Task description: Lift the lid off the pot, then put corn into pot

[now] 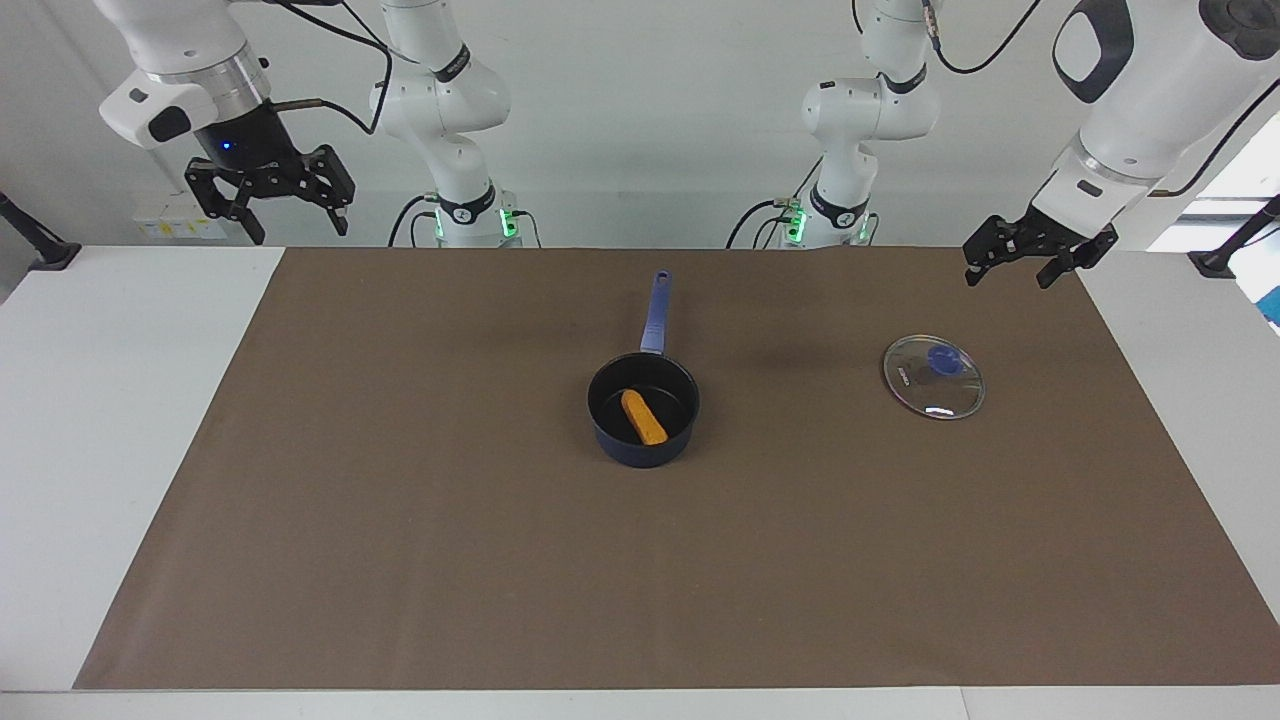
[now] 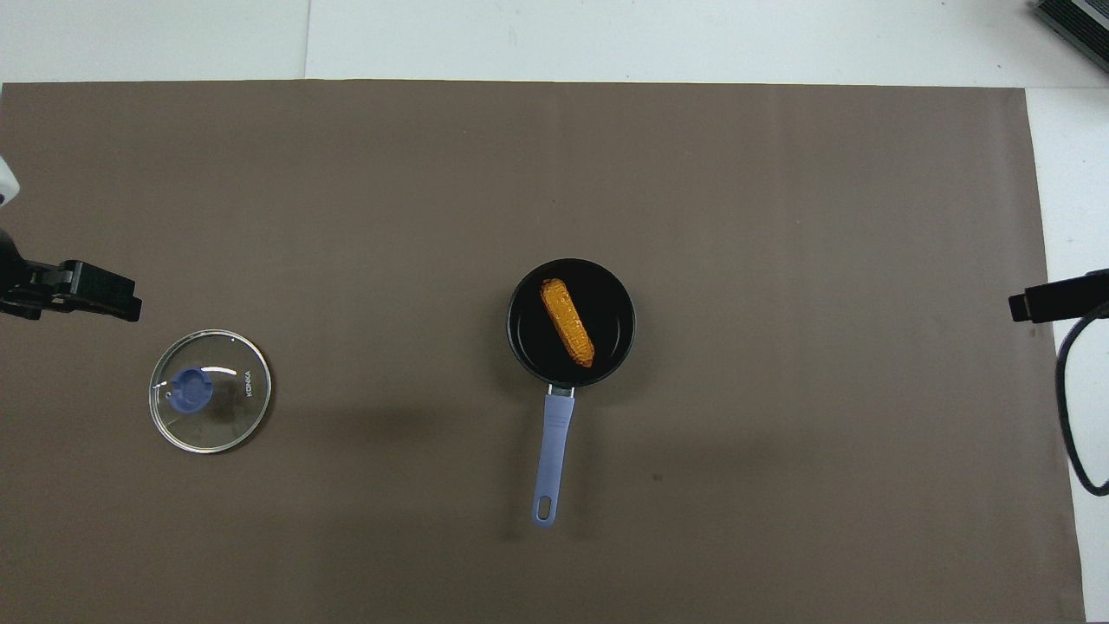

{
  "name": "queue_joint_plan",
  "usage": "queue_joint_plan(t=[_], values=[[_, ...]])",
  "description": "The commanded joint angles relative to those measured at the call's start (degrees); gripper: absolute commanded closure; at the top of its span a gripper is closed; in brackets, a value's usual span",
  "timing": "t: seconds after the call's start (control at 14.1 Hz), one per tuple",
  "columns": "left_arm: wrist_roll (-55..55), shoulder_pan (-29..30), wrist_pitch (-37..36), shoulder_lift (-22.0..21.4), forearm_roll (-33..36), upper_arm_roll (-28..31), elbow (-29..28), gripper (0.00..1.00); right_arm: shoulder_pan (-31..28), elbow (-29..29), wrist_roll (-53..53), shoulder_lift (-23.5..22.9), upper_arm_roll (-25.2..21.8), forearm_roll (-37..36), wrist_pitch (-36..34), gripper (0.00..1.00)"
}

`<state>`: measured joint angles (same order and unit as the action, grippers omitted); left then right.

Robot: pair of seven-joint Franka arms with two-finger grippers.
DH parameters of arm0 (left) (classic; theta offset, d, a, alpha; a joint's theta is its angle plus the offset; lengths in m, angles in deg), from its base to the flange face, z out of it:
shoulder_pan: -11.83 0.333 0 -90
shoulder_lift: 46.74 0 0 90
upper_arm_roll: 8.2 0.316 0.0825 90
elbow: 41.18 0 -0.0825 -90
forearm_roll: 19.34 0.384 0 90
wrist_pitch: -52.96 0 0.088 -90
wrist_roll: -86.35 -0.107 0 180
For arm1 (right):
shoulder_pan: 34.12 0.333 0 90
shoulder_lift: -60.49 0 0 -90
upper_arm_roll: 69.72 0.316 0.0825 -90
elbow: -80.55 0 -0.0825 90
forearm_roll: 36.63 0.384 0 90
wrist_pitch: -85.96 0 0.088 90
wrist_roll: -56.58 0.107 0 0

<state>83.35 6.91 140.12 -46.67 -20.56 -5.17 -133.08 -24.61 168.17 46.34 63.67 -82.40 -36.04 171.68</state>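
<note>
The dark blue pot (image 1: 640, 450) stands uncovered in the middle of the brown mat, its long handle (image 1: 655, 310) pointing toward the robots. The orange corn (image 1: 643, 417) lies inside it; it also shows in the overhead view (image 2: 567, 321), within the pot's black inside (image 2: 612, 302). The glass lid (image 1: 933, 377) with its blue knob lies flat on the mat toward the left arm's end (image 2: 210, 391). My left gripper (image 1: 1005, 278) hangs open and empty in the air over the mat's corner by the lid. My right gripper (image 1: 295, 225) hangs open and empty, raised over the right arm's end.
The brown mat (image 1: 400, 520) covers most of the white table (image 1: 110, 400). In the overhead view only the grippers' tips show, the left gripper's (image 2: 87, 295) and the right gripper's (image 2: 1044, 303). A dark device (image 2: 1074, 22) sits at the table's corner farthest from the robots.
</note>
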Motion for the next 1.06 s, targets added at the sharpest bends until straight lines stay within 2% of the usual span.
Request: queue_joint_plan(t=[0.0, 0.35, 0.99], values=[[-0.15, 0.0, -0.41, -0.43, 0.07, 0.14, 0.14, 0.0, -0.63, 2.12, -0.75, 1.74, 0.11, -0.59, 0.94, 0.0], [0.02, 0.0, -0.58, -0.43, 0.07, 0.05, 0.14, 0.0, -2.21, 6.86, -0.75, 4.81, -0.42, -0.85, 1.47, 0.0], [0.28, 0.0, -0.5, -0.43, -0.1, 0.05, 0.14, 0.0, -3.18, 6.95, -1.01, 4.73, -0.42, -2.26, 1.65, 0.0]])
